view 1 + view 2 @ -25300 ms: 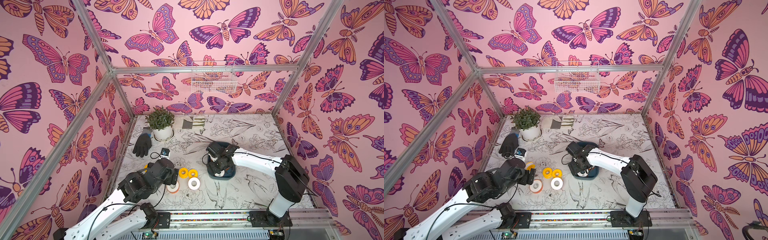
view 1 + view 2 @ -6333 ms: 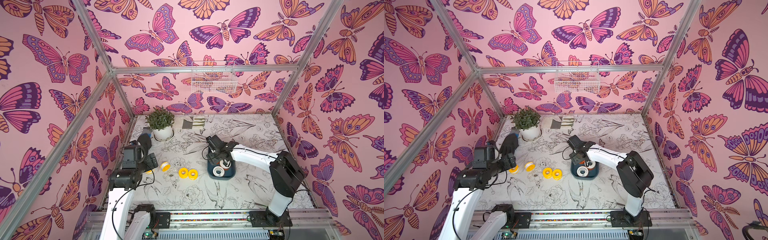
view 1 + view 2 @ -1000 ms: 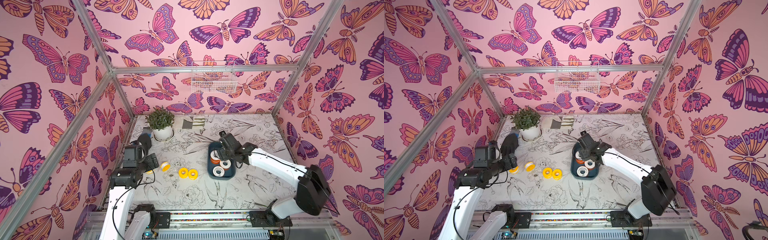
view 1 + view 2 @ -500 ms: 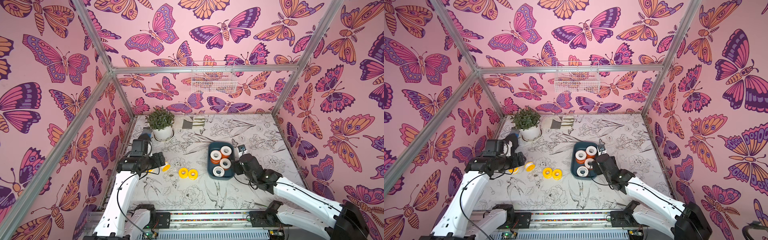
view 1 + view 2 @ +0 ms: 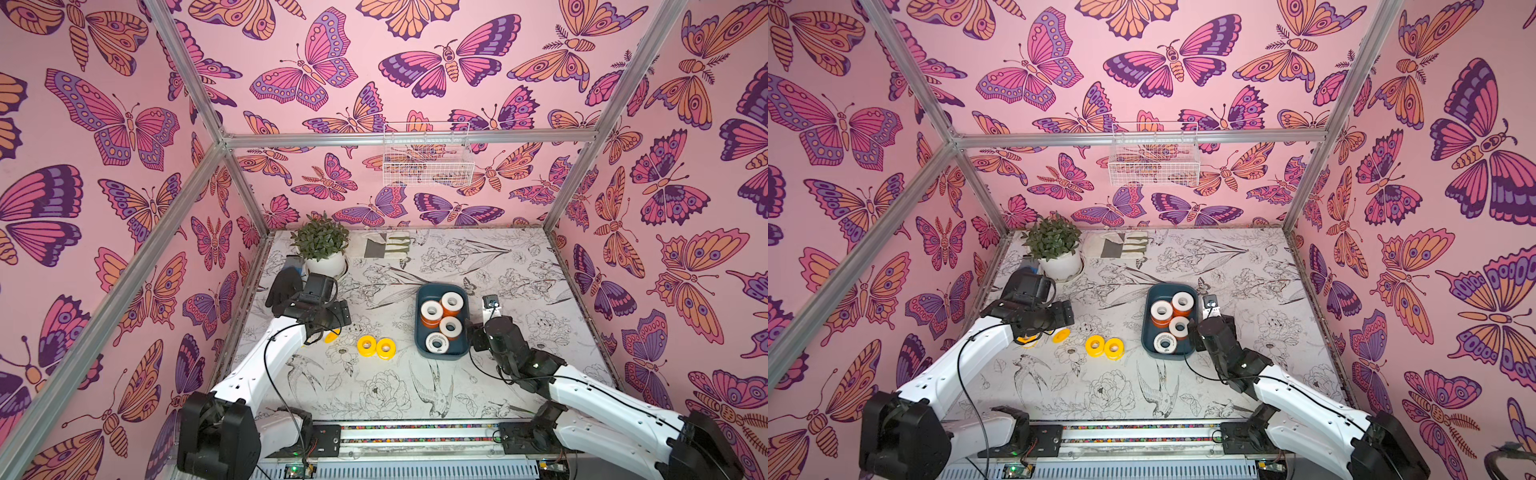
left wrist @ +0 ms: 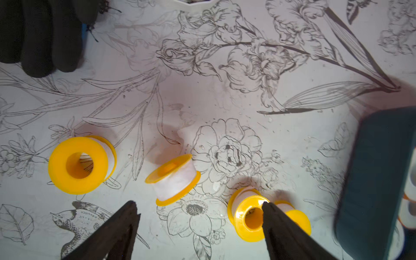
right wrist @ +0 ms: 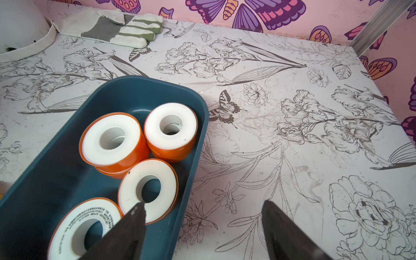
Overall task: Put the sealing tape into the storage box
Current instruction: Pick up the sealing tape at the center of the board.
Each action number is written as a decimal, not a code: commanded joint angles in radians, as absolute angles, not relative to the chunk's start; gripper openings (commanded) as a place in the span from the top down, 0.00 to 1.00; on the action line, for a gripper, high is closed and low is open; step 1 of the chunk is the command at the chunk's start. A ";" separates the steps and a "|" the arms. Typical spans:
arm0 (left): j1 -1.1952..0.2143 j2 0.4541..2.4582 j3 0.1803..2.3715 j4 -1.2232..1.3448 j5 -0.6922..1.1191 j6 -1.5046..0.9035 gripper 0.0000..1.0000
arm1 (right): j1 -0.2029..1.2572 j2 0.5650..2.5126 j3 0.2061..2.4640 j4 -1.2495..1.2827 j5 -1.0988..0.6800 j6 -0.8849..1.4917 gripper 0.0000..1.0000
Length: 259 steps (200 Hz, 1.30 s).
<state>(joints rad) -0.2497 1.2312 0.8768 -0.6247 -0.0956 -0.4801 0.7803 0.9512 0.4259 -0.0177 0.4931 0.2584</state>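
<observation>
Spread wide and empty, the jaws of the left gripper (image 6: 200, 206) are pointed down over the table (image 6: 225, 101), where four yellow rolls (image 6: 173, 177) lie loose. One finger (image 6: 281, 229) is seen in front of a roll; whether it is touched cannot be told. The wrist is bent downward at the end of the left arm (image 5: 266, 365), which is raised from the near-left base and reaches toward a glove (image 5: 282, 286). The jaws of the right gripper (image 7: 203, 203) are likewise held wide with nothing between them, just beside the near right rim of the box (image 7: 56, 180). Orange rolls (image 7: 112, 139) with white faces are packed in the box, some stacked. The right arm (image 5: 582, 390) is stretched low over the table from the near-right base. Two of the yellow rolls are seen touching each other, near the box's left side.
</observation>
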 commanded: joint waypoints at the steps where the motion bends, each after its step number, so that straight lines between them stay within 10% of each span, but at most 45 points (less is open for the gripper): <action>1: -0.237 1.243 0.839 -0.500 -0.199 -0.466 0.06 | 0.777 0.986 0.441 -0.012 0.510 0.264 0.16; 173: -0.206 1.493 0.781 -0.485 0.068 -0.476 0.18 | 0.776 1.053 0.462 -0.014 0.500 0.268 0.16; 259: -0.248 1.479 0.775 -0.513 -0.044 -0.499 0.62 | 0.777 1.087 0.476 -0.024 0.485 0.266 0.16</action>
